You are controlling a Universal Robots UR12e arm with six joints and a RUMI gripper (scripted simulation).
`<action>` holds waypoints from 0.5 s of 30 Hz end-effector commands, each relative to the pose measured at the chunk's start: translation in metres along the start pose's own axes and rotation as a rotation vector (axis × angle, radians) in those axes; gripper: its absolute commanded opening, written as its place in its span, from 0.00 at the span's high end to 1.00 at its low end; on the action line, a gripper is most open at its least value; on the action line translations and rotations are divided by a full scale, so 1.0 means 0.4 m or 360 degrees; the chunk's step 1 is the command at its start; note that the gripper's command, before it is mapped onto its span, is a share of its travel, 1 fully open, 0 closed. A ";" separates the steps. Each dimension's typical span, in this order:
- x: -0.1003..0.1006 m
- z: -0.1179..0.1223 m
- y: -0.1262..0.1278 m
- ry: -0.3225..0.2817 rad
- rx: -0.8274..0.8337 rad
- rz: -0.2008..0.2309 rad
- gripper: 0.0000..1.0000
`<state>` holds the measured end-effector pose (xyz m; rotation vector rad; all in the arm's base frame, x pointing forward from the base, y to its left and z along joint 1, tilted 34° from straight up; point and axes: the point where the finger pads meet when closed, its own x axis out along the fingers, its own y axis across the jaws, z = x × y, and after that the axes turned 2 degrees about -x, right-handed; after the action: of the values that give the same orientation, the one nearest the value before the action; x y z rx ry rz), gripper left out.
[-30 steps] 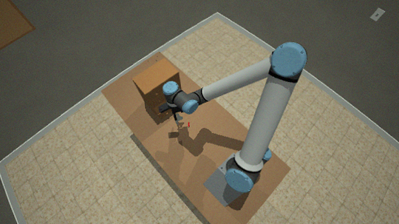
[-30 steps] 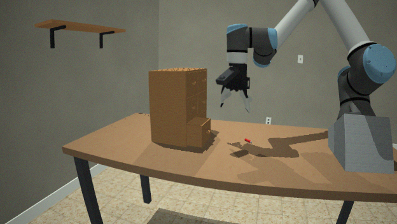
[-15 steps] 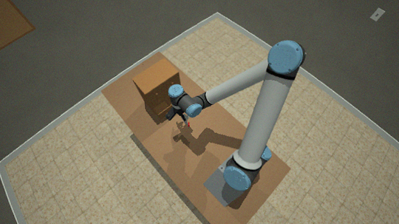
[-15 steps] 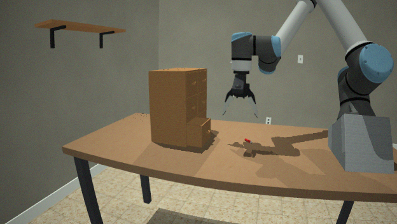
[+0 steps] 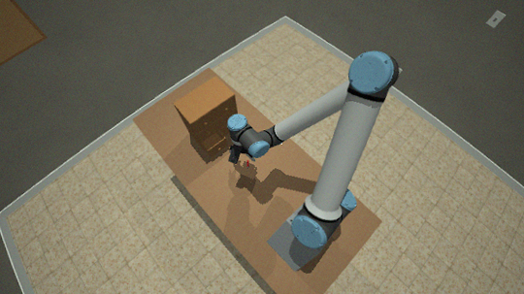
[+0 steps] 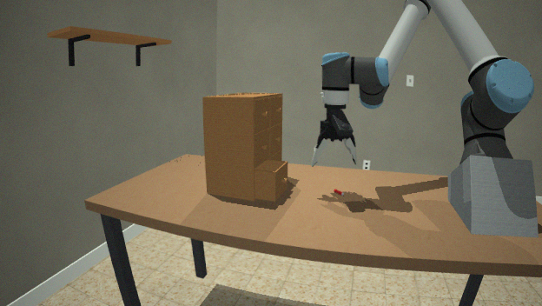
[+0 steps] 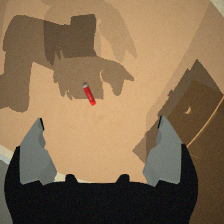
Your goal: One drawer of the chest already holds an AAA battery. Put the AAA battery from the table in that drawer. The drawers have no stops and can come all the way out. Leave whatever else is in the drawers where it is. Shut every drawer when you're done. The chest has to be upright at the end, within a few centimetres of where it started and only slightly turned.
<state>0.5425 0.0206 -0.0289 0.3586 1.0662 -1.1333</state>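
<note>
The AAA battery (image 5: pixel 248 163) (image 6: pixel 338 192) (image 7: pixel 89 95), red with a silvery end, lies on its side on the table in the arm's shadow. The wooden chest (image 5: pixel 204 99) (image 6: pixel 230 148) stands upright. One bottom drawer (image 6: pixel 270 184) (image 7: pixel 201 107) is pulled part way out; the other drawer fronts that show look shut. No battery can be made out inside the open drawer now. My gripper (image 6: pixel 334 164) (image 7: pixel 100 118) is open and empty, pointing down above the table near the battery, well above it. In the wrist view the battery shows beyond the fingertips, between their lines.
The table (image 5: pixel 205 190) (image 6: pixel 243 226) carries the chest at one end and the grey arm base (image 5: pixel 283 243) (image 6: pixel 491 196) at the other. The open drawer juts toward the battery's side. A wall shelf (image 6: pixel 109 36) hangs behind, far from the arm.
</note>
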 end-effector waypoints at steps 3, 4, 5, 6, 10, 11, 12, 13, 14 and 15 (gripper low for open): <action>0.019 0.006 -0.025 -0.0001 -0.0240 0.0020 0.00; 0.022 0.007 -0.029 -0.0001 -0.0271 0.0020 0.00; 0.024 0.008 -0.032 -0.0001 -0.0301 0.0020 0.00; 0.027 0.009 -0.036 -0.0002 -0.0329 0.0020 0.00; 0.035 0.011 -0.047 -0.0003 -0.0426 0.0019 0.00; 0.036 0.012 -0.049 -0.0003 -0.0445 0.0019 0.00; 0.038 0.012 -0.052 -0.0004 -0.0464 0.0019 0.00; 0.039 0.013 -0.054 -0.0004 -0.0481 0.0018 0.00; 0.039 0.013 -0.054 -0.0004 -0.0481 0.0018 0.00; 0.039 0.013 -0.054 -0.0004 -0.0481 0.0018 0.00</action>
<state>0.5281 0.0010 -0.0336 0.1470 1.1992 -0.9673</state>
